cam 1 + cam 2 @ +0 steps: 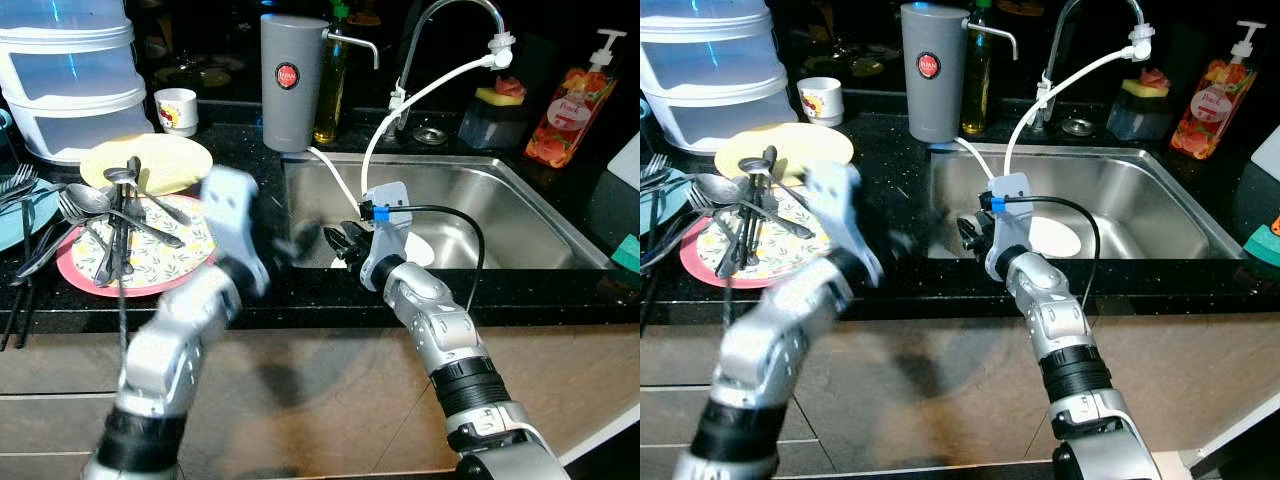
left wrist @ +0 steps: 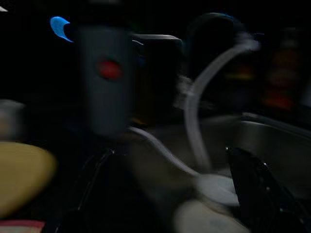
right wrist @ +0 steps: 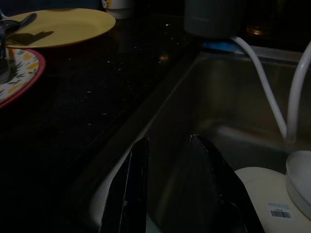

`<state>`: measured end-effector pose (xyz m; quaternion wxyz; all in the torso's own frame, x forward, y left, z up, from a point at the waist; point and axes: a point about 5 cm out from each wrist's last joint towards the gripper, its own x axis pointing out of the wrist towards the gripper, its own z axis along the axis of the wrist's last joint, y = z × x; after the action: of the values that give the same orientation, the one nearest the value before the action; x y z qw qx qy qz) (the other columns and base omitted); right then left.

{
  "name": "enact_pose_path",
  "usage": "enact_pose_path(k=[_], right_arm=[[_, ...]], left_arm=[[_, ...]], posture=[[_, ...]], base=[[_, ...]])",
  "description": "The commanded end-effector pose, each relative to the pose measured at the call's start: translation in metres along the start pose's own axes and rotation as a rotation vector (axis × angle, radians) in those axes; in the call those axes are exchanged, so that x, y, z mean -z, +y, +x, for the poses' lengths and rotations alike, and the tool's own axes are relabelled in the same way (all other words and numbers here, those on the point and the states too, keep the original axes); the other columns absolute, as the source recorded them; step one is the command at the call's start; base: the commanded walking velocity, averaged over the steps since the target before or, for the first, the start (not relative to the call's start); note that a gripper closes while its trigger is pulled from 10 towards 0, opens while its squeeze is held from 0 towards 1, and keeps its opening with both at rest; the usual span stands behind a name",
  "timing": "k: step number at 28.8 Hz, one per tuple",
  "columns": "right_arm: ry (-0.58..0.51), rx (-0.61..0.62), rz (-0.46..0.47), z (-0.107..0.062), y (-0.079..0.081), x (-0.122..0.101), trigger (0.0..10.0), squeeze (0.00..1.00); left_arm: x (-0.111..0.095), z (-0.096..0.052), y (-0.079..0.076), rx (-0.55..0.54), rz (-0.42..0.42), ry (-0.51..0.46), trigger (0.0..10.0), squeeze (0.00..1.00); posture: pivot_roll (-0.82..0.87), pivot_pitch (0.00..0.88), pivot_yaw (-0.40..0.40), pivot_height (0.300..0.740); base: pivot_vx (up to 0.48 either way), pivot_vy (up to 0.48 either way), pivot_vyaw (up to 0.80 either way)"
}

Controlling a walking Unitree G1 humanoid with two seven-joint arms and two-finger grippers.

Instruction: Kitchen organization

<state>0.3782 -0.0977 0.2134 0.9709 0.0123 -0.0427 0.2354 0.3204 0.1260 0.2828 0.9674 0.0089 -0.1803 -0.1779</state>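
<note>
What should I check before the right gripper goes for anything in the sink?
1. Right gripper open: ok, its two black fingers stand apart over the sink's front left corner.
2. Right gripper empty: ok, nothing sits between the fingers.
3. White plate in the sink reachable: ok, it lies on the sink floor just to the right of the gripper.
4. White hoses out of the way: not ok, they hang from the faucet into the sink close to the gripper.
5. Left gripper state: cannot tell, the arm is motion-blurred over the counter edge.
6. Cutlery pile stable on the patterned plate: cannot tell.
</note>
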Motion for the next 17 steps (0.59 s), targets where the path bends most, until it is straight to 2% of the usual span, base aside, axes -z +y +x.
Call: enact_pose_path(k=[1, 2, 4, 7, 10, 13, 15, 16, 17], right_arm=[[0.000, -0.007, 0.005, 0.001, 0.001, -0.001, 10.0, 0.00], [0.000, -0.007, 0.005, 0.001, 0.001, -0.001, 10.0, 0.00], [-0.003, -0.020, 0.011, 0.002, 0.004, -0.001, 10.0, 0.00], [-0.006, -0.031, 0.016, 0.002, 0.006, -0.001, 10.0, 0.00], [-0.007, -0.046, 0.020, 0.002, 0.008, -0.001, 10.0, 0.00], [-0.007, -0.059, 0.022, 0.002, 0.009, -0.001, 10.0, 0.00], [-0.007, -0.067, 0.023, 0.001, 0.010, -0.001, 10.0, 0.00], [-0.006, -0.070, 0.023, 0.001, 0.010, -0.001, 10.0, 0.00], [-0.006, -0.072, 0.023, 0.002, 0.010, -0.001, 10.0, 0.00]], left_arm=[[-0.001, -0.001, 0.012, -0.072, 0.073, 0.008, 10.0, 0.00], [-0.001, -0.001, 0.012, -0.072, 0.073, 0.008, 10.0, 0.00], [-0.010, -0.004, 0.037, -0.219, 0.204, 0.022, 10.0, 0.00], [-0.016, -0.012, 0.062, -0.372, 0.333, 0.062, 10.0, 0.00], [-0.012, -0.025, 0.090, -0.569, 0.318, 0.153, 10.0, 0.00], [-0.006, -0.037, 0.104, -0.670, 0.273, 0.209, 10.0, 0.00], [-0.001, -0.042, 0.109, -0.709, 0.202, 0.237, 10.0, 0.00], [0.003, -0.043, 0.110, -0.715, 0.166, 0.252, 10.0, 0.41], [0.003, -0.042, 0.109, -0.710, 0.144, 0.246, 10.0, 1.00]], posture=[[0.07, 0.079, -0.054, 0.740], [0.07, 0.079, -0.054, 0.740], [0.08, 0.080, -0.054, 0.740], [0.08, 0.080, -0.054, 0.740], [0.08, 0.080, -0.054, 0.740], [0.08, 0.078, -0.056, 0.740], [0.08, 0.078, -0.056, 0.740], [0.08, 0.078, -0.056, 0.740], [0.08, 0.078, -0.056, 0.740]], base=[[0.000, 0.000, 0.00], [0.000, 0.000, 0.00], [0.000, 0.000, 0.00], [0.000, 0.000, 0.00], [0.000, 0.000, 0.00], [0.000, 0.000, 0.00], [0.000, 0.000, 0.00], [0.000, 0.000, 0.00], [0.000, 0.000, 0.00]])
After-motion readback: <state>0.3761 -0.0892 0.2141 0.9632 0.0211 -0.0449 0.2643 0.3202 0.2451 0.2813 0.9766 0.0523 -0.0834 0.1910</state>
